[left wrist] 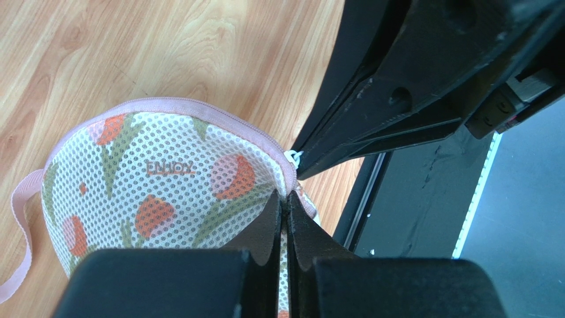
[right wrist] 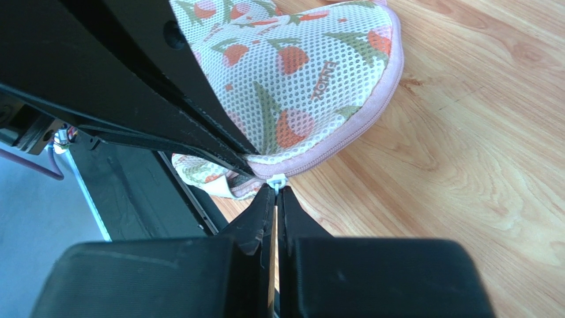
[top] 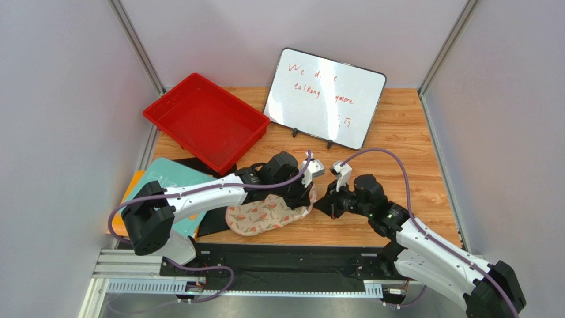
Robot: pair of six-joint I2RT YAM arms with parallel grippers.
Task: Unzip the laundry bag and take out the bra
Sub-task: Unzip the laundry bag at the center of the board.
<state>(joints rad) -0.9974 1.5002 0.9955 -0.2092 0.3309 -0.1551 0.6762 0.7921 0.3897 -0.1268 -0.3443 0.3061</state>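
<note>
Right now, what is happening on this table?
A robot is handling a cream printed mesh laundry bag with pink zip edging. The left pincer is shut on the bag's edge beside the zip. The right pincer is shut at the small white zip pull. The zip looks closed; no bra shows.

My left arm (top: 205, 194) and right arm (top: 434, 250) are built alike, with smooth white shells along the links and chunky black housings at every joint. A lilac cable (top: 282, 186) loops back from my left wrist along the arm, and a second lilac cable (top: 386, 154) arcs up behind my right wrist. Just behind each hand sits a small white camera block (top: 317, 168). My left gripper (left wrist: 284, 199) is two matte black plastic fingers, broad and boxy near the palm, tapering to thin wedge tips. My right gripper (right wrist: 275, 193) is the same, and its flat side carries a round recessed hole (left wrist: 398, 99).
</note>
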